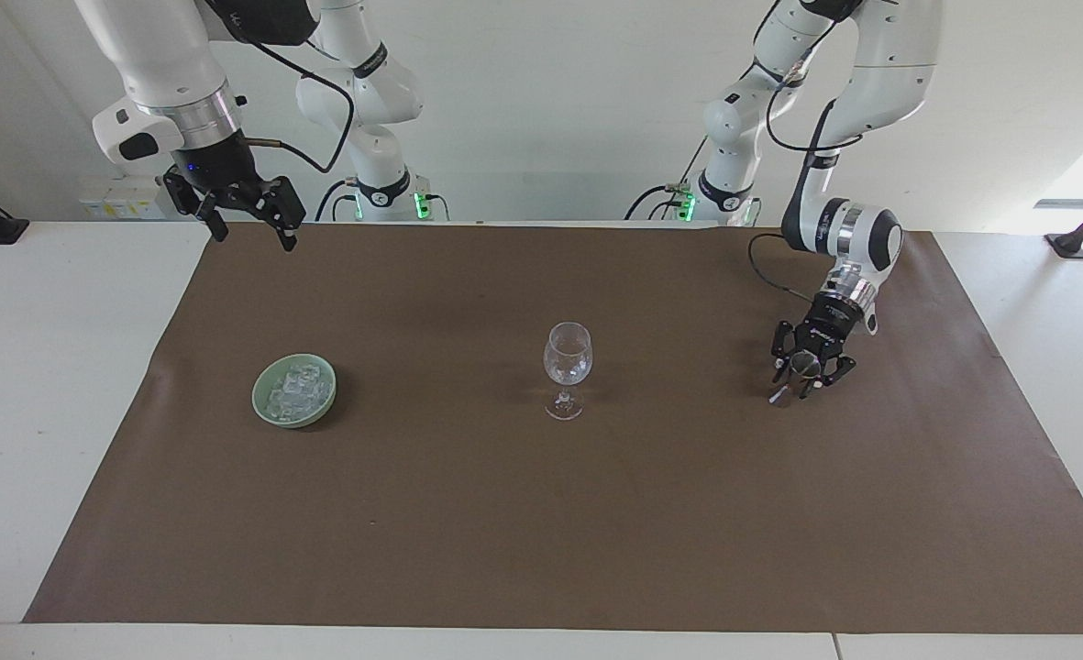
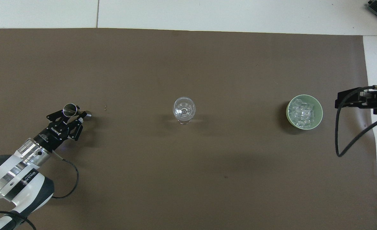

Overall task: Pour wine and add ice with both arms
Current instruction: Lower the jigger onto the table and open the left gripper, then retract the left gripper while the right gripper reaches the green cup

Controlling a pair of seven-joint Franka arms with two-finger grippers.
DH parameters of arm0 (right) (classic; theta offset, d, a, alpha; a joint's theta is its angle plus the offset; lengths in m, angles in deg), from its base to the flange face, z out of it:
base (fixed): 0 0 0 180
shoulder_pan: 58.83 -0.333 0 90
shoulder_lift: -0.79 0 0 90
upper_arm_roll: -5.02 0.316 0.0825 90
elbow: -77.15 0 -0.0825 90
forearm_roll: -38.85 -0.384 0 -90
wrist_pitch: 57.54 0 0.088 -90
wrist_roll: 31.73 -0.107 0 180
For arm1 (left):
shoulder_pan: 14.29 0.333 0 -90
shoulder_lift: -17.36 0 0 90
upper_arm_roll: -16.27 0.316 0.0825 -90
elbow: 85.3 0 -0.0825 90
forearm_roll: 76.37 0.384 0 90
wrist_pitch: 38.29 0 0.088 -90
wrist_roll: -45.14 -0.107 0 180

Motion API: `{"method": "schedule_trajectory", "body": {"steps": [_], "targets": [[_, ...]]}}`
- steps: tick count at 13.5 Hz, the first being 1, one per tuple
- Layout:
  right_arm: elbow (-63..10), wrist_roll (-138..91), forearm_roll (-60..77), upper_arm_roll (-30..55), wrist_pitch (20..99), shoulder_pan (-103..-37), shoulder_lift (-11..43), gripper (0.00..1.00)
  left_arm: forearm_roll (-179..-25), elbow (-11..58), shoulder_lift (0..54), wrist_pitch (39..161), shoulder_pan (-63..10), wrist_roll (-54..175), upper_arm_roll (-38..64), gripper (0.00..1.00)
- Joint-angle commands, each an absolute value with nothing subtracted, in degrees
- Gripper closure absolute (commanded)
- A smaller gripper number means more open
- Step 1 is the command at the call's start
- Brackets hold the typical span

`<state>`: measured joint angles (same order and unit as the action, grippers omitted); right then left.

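Centrally, empty wine glass [image 1: 568, 353]; ice [image 1: 295, 391] in green bowl [image 1: 263, 404]; right jaws open, left unclear.

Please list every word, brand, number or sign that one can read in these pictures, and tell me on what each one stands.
"ROBOTIQ": white letters on the black body of the left end effector, seen in the overhead view.
White lettering on the dark band of the left arm's wrist: too blurred to read.
No other text can be read in either view.
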<state>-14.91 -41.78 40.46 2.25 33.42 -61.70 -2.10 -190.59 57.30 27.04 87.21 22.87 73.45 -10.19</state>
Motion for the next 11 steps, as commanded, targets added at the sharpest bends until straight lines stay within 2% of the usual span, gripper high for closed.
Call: {"method": "schedule_trajectory", "body": {"steps": [1, 5, 9, 10, 11], "targets": [[-16.01, -40.26, 40.69, 2.03, 33.08, -61.82, -3.17, 0.0, -186.78, 56.39, 27.38, 87.13, 23.94, 73.7, -10.1, 0.0], [-16.1, -40.35, 40.69, 2.03, 32.55, -61.91, -3.17, 0.0, -177.39, 54.37, 27.64, 87.13, 26.48, 74.4, -9.92, 0.0], [-17.23, -40.34, 40.69, 1.68, 31.4, -60.85, -3.78, 0.0, -166.23, 52.69, 25.63, 87.22, 26.58, 75.02, -7.99, 0.0], [-19.94, -40.43, 40.69, 1.68, 33.15, -60.77, -4.91, 0.0, -162.2, 52.08, 24.49, 87.31, 26.58, 75.02, -7.55, 0.0], [-26.67, -40.61, 40.69, 1.68, 39.78, -60.68, -7.8, 0.0, -158.15, 51.38, 23.35, 87.31, 26.58, 75.46, -7.29, 0.0]]}}
